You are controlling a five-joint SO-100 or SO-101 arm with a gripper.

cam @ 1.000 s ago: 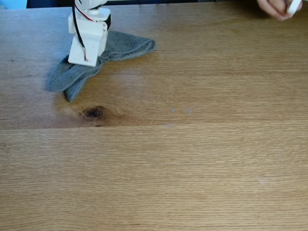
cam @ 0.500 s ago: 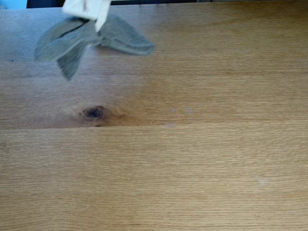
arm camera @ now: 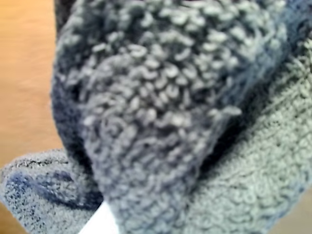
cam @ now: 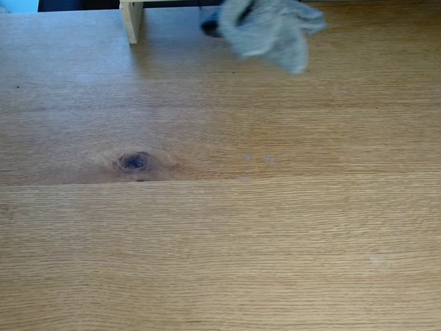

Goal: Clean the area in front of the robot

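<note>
Gripper state hidden by grey cloth (arm camera: pixel 161 122), wooden post (cam: pixel 131 21) nearby, tabletop (cam: pixel 220 227)

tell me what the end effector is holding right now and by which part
Apparently the grey terry cloth, bunched and seemingly lifted near the table's far edge. The end effector itself is hidden: cloth fills the wrist view, so the exact hold point cannot be told.
</note>
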